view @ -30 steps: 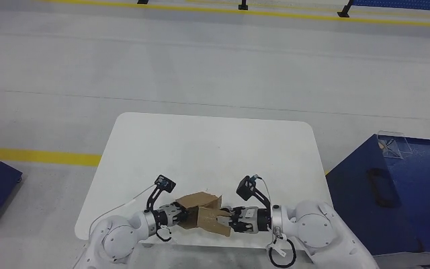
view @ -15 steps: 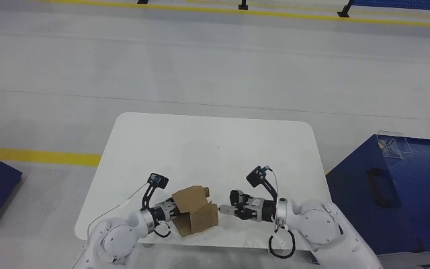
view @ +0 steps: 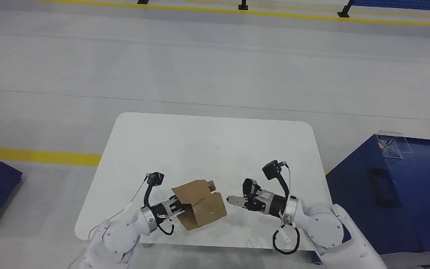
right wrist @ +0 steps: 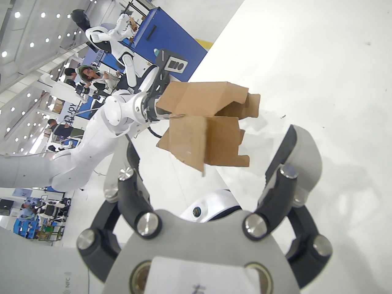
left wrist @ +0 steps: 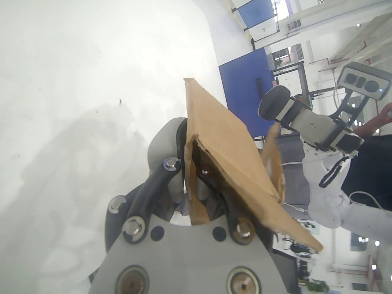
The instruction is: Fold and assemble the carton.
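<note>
In the top view, the left gripper (view: 176, 208) was clamped on one end of the brown carton (view: 199, 204), which stuck out from it toward the right gripper (view: 232, 200) over the near part of the white desk (view: 215, 144). The right gripper pointed at the carton's far end, just beside it but not touching. In the left wrist view, the left gripper (left wrist: 190, 166) was closed tight on a cardboard edge, the carton (left wrist: 226, 169) spreading away from it as a partly folded panel with a ragged flap. The right gripper (left wrist: 274, 103) sat beyond that flap. In the right wrist view, the right gripper (right wrist: 211, 160) was spread wide with nothing between its fingers (right wrist: 295, 154). The carton (right wrist: 208, 117) was straight ahead of it, half formed with flaps hanging loose, and the left gripper (right wrist: 153, 108) gripped it at the far side, beside the edge of the desk (right wrist: 306, 62).
</note>
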Robot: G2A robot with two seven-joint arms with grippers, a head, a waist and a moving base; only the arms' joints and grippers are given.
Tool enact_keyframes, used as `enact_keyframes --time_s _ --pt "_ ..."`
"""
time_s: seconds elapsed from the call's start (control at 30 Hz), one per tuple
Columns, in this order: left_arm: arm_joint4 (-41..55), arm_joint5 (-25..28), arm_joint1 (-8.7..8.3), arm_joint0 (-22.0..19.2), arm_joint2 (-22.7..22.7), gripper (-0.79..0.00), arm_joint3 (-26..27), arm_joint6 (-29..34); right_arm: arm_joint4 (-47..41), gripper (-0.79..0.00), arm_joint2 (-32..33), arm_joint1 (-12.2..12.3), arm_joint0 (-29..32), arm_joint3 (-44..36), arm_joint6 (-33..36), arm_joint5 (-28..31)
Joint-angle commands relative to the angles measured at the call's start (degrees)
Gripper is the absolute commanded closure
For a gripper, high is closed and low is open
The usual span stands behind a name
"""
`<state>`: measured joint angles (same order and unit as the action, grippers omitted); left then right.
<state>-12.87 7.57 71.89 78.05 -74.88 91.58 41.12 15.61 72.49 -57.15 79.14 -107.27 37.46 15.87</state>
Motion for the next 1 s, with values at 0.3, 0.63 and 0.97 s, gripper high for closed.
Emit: enact_keyframes --time_s 0.3,0.63,0.97 --pt "34.91 -34.11 1.89 -11.06 3.34 0.0 -14.71 17.81 12.45 -0.785 1.88 -0.72 4.56 -2.0 -13.83 -16.47" --pt "38.74 -36.52 2.15 -10.45 4.18 0.0 -14.45 16.6 10.35 -0.785 2.55 -0.85 3.61 0.14 -11.55 -16.13" --pt "40.42 -32.96 1.91 -9.55 5.3 0.0 -11.69 14.43 15.4 -0.785 -1.15 -1.56 1.82 3.12 -10.86 -18.43"
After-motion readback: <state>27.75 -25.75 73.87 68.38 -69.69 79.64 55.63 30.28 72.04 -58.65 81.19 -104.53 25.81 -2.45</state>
